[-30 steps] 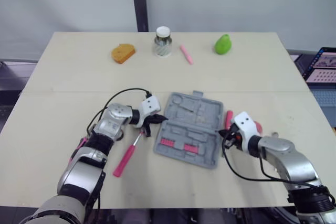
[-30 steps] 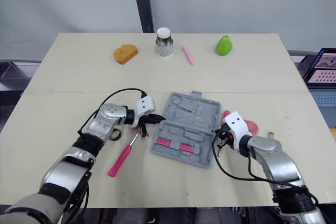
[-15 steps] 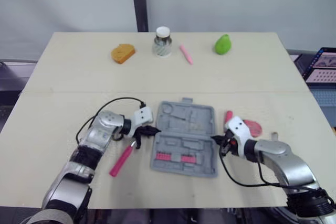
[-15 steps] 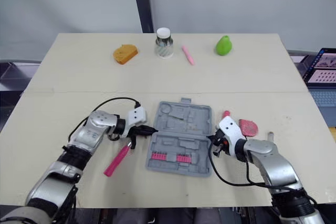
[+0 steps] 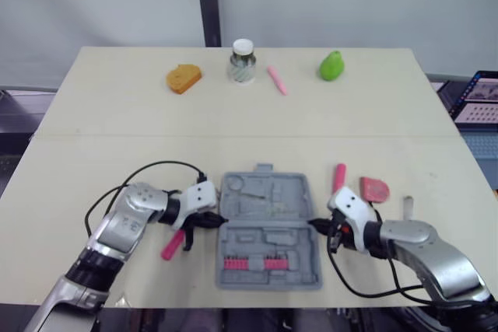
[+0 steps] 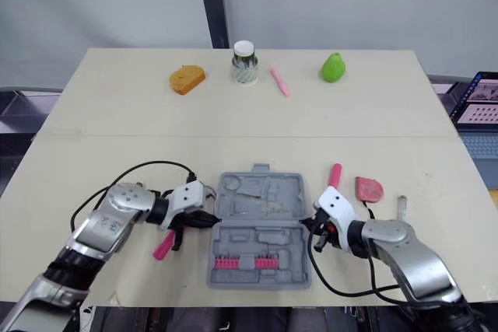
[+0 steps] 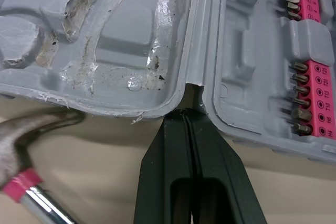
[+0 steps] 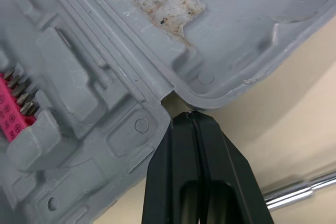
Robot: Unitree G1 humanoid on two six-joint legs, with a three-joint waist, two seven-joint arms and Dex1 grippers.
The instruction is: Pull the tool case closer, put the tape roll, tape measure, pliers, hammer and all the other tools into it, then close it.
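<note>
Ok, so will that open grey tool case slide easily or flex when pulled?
Probably slides easily: the tool case lies flat on the smooth table. It looks like thin moulded plastic, so likely light, and may flex at the hinge, where the shut left gripper and right gripper touch it.

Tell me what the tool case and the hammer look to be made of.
Tool case: likely moulded plastic, matte grey, judging by its shaped recesses and frayed edge. Hammer: head looks like dull bare metal, shaft shiny chromed steel by its reflections; pink grip could be rubber or plastic.
</note>
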